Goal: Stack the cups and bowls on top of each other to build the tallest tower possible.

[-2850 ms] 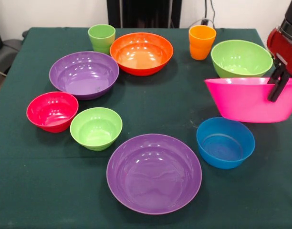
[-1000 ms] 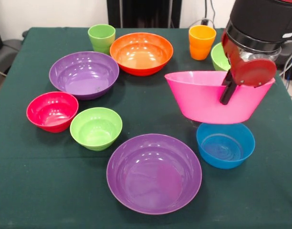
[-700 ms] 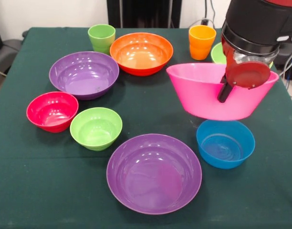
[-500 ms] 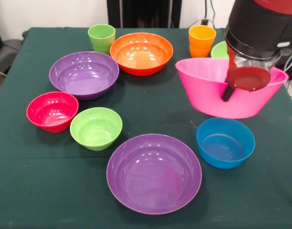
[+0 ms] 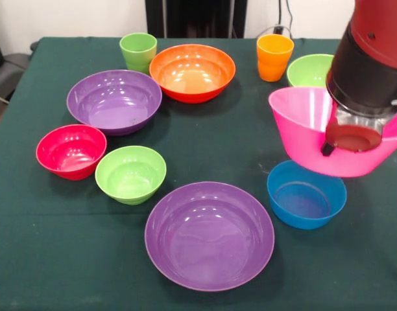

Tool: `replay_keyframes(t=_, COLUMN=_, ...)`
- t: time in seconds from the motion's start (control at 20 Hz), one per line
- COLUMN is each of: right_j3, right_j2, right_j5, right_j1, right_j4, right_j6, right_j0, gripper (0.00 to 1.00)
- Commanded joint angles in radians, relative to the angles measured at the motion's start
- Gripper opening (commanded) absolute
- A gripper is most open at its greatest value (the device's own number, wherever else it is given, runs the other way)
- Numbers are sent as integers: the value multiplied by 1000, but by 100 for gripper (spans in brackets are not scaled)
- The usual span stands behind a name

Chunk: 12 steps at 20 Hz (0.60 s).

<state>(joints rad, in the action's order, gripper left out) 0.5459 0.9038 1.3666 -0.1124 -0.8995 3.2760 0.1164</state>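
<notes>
From the front view, the arm (image 5: 373,58) comes down at the right edge of the table (image 5: 30,259), and its gripper (image 5: 328,148) is clamped on the near wall of the huge pink bowl (image 5: 302,139). One dark finger (image 5: 327,149) shows on the outside of that wall; the other is hidden inside the bowl behind the red wrist disc. The pink bowl hangs off the cloth, tilted, with its bottom just above the far rim of the small blue bowl (image 5: 306,194).

Behind the pink bowl, at the far right, sits the large lime green bowl (image 5: 309,70), partly hidden, with the orange cup (image 5: 274,57) to its left. Further left along the far side are the large orange bowl (image 5: 192,72) and the light green cup (image 5: 138,52).

One purple bowl (image 5: 114,101) rests left of centre. Nearer on the left, the small red bowl (image 5: 71,151) and the small lime green bowl (image 5: 130,173) sit side by side. The second purple bowl (image 5: 209,234) lies nearest the camera, left of the blue one.
</notes>
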Motion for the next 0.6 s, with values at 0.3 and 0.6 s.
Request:
replay_keyframes(t=0.3, right_j3=-110, right_j2=-2, right_j5=93, right_j1=-44, right_j4=7, right_j6=142, right_j0=-69, gripper=0)
replay_keyframes(t=0.6, right_j3=-25, right_j2=-43, right_j5=98, right_j1=27, right_j4=24, right_j6=96, right_j0=-58, gripper=0)
